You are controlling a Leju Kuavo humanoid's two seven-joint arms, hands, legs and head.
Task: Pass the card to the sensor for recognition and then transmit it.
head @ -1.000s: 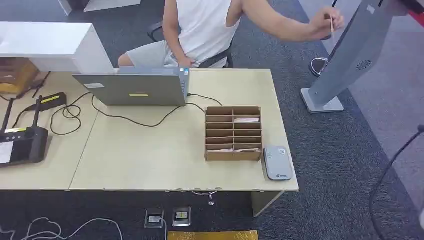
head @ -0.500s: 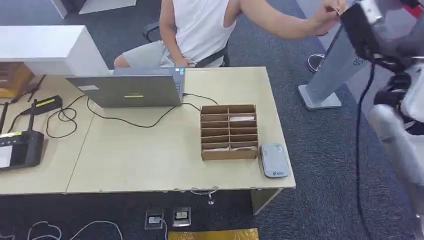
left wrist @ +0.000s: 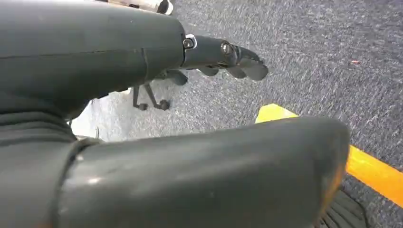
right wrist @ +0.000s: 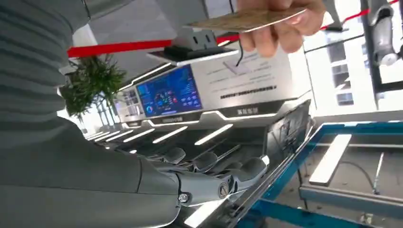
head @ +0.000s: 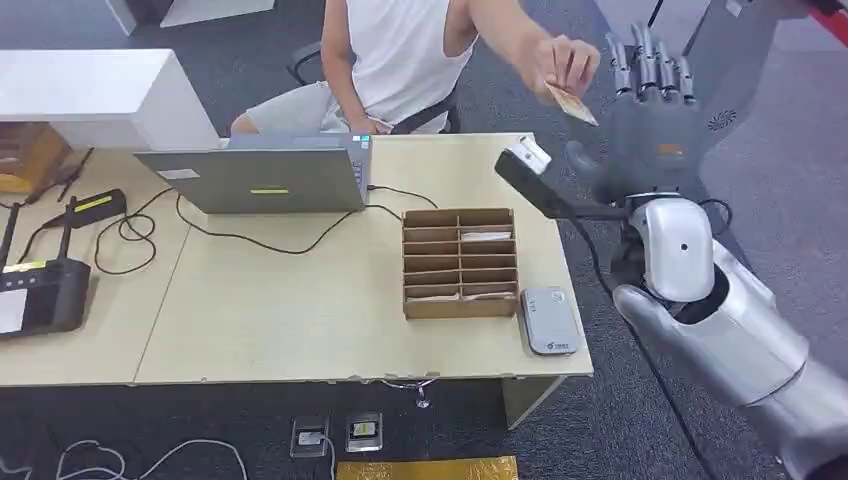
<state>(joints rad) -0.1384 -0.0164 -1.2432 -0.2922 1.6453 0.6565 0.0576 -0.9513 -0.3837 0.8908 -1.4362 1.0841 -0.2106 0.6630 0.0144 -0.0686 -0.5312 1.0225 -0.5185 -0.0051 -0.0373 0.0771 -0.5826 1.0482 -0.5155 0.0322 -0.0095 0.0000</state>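
Matt pale wood table (head: 300, 330), brown cardboard sorter (head: 460, 265), rough grey carpet (head: 640, 420).

The robot's right arm (head: 740, 340) — silver shells, a rounded white wrist joint with one dark screw — ends in a dark grey right hand (head: 650, 115) with segmented fingers; a black cable trails alongside. The left hand (left wrist: 223, 54) — matte grey, with small screws.

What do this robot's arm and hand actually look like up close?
The right arm is smooth silver with a rounded white joint shell, and a thin black cable runs beside it. The right robot hand is dark grey with slim, segmented metallic fingers and small screws. The left robot hand has a grey ribbed cover, a thick thumb and darker fingers.
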